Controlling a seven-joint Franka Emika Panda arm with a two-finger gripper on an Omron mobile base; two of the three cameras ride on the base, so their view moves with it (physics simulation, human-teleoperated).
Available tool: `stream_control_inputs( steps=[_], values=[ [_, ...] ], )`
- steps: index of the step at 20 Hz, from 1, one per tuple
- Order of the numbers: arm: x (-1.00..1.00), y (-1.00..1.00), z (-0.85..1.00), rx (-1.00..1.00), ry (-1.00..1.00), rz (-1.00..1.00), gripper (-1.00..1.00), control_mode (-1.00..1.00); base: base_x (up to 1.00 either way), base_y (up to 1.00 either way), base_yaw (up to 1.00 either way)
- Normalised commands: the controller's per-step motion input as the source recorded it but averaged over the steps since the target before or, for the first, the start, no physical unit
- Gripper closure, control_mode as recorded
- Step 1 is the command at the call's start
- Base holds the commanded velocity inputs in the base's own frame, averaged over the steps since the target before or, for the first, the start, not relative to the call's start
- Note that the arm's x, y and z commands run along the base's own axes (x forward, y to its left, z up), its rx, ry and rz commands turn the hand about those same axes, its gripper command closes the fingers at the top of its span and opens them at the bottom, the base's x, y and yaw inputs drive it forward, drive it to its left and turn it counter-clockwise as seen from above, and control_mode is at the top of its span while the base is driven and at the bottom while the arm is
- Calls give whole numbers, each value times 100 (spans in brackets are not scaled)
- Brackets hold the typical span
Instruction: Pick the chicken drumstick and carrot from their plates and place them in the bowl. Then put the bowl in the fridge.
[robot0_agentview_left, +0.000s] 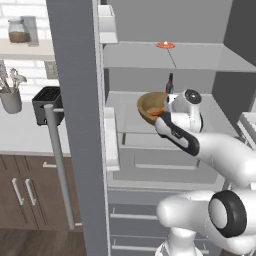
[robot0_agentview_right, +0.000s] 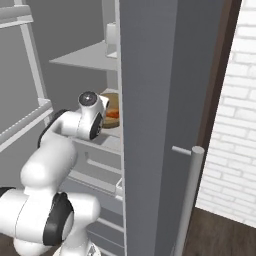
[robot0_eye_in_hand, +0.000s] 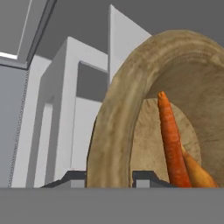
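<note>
My gripper (robot0_eye_in_hand: 110, 177) is shut on the thick rim of the light-brown wooden bowl (robot0_eye_in_hand: 131, 109), with one finger on each side of the wall. The carrot (robot0_eye_in_hand: 170, 140) lies inside the bowl, and the orange-brown chicken drumstick (robot0_eye_in_hand: 199, 173) lies next to it. In the left base view the bowl (robot0_agentview_left: 149, 106) hangs tilted over the middle shelf (robot0_agentview_left: 122, 107) of the open fridge (robot0_agentview_left: 165, 65), with the gripper (robot0_agentview_left: 161, 112) at its right rim. The right base view has the bowl (robot0_agentview_right: 111, 99) just left of the fridge door, orange food showing inside. The plates are out of view.
The open left fridge door (robot0_agentview_left: 75, 125) with its bar handle (robot0_agentview_left: 57, 160) stands close on my left, the other door (robot0_agentview_right: 160, 125) close on my right. A dark bottle (robot0_agentview_left: 170, 82) stands behind the bowl. A small orange item (robot0_agentview_left: 165, 45) lies on the upper shelf. Drawers (robot0_agentview_left: 165, 160) sit below.
</note>
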Motion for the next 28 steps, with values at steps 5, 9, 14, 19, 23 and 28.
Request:
stream_control_inputs(
  steps=[5, 9, 14, 19, 23, 28],
  values=[
    [24, 0, -28, -1, 0, 0, 100, -100, 0, 0, 0],
    [22, 0, -27, 0, 0, 0, 100, -100, 0, 0, 0],
    [34, 0, -10, 0, 0, 0, 100, -100, 0, 0, 0],
    [42, 0, -4, 0, 1, 0, 100, -100, 0, 0, 0],
    [36, 0, -17, -3, 6, 0, 100, -100, 0, 0, 0],
    [27, 0, -24, -5, 4, 0, 100, -100, 0, 0, 0]
  ],
)
